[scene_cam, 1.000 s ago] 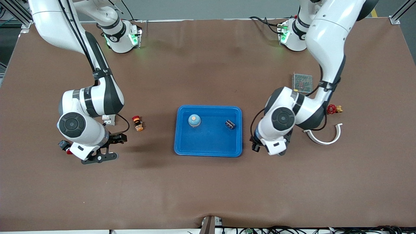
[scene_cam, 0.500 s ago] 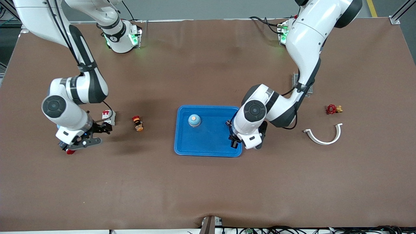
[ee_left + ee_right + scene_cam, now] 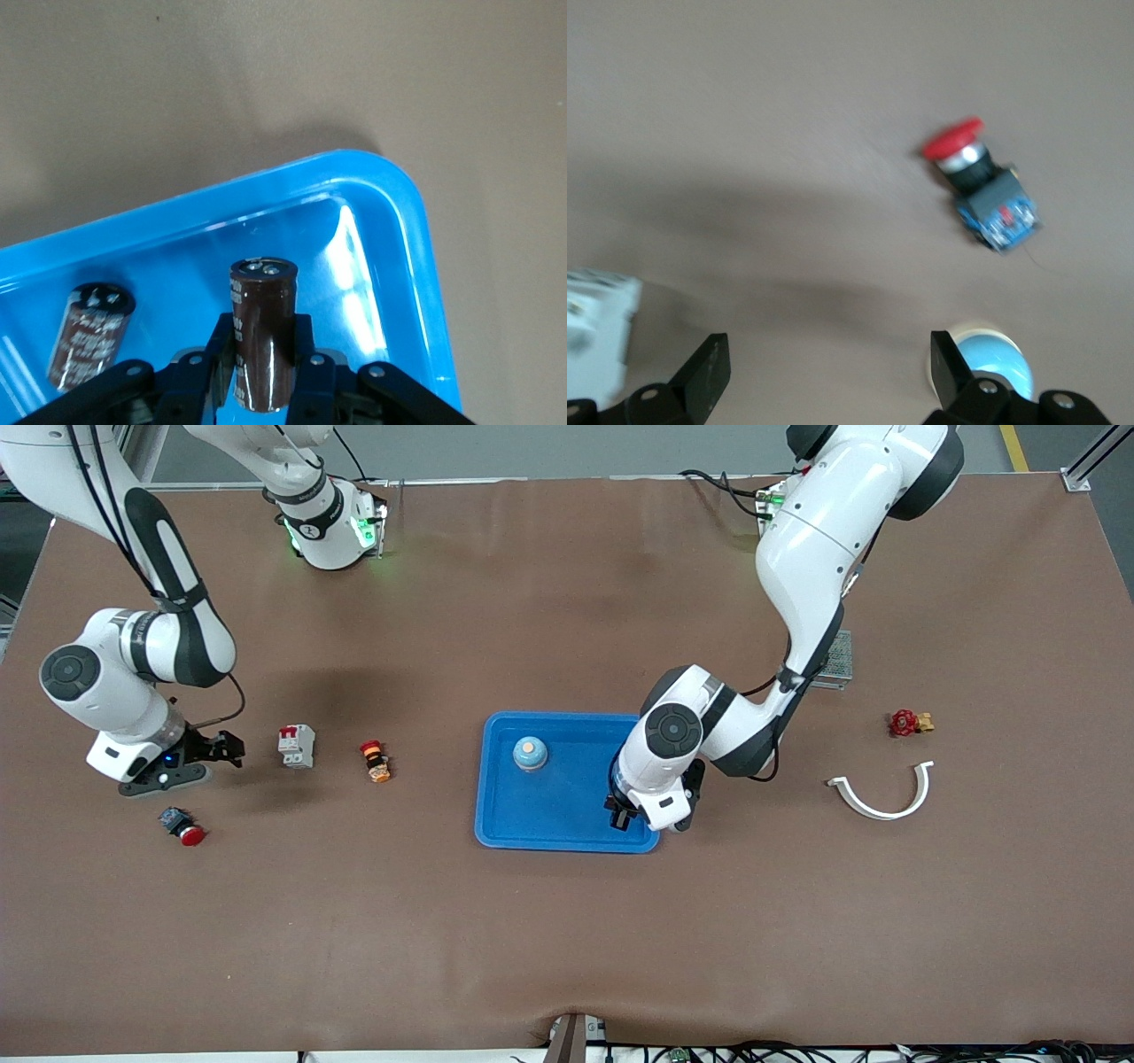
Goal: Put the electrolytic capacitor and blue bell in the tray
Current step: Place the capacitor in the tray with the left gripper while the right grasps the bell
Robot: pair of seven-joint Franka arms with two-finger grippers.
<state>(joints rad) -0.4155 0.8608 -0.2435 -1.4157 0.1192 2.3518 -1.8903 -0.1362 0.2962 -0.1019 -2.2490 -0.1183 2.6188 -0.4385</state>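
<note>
The bright blue tray [image 3: 567, 833] lies mid-table. A pale blue bell with an orange top [image 3: 530, 753] stands in it. My left gripper [image 3: 620, 817] is over the tray's corner nearest the front camera at the left arm's end. In the left wrist view it [image 3: 264, 376] is shut on a dark brown electrolytic capacitor [image 3: 263, 301] held over the tray's floor [image 3: 354, 292]. A second capacitor [image 3: 89, 341] lies in the tray. My right gripper [image 3: 217, 751] is open and empty [image 3: 828, 372] over bare table. A pale blue round thing [image 3: 992, 363] shows by one finger.
A red push button [image 3: 182, 828] [image 3: 979, 181], a white and red breaker [image 3: 296, 745] and a small orange part [image 3: 376, 762] lie toward the right arm's end. A red valve [image 3: 909, 723], a white curved clip [image 3: 881, 797] and a mesh box [image 3: 837, 660] lie toward the left arm's end.
My left gripper moved from beside the tray to over its corner. My right gripper drew away from the tray toward the right arm's end, uncovering the breaker and the red push button.
</note>
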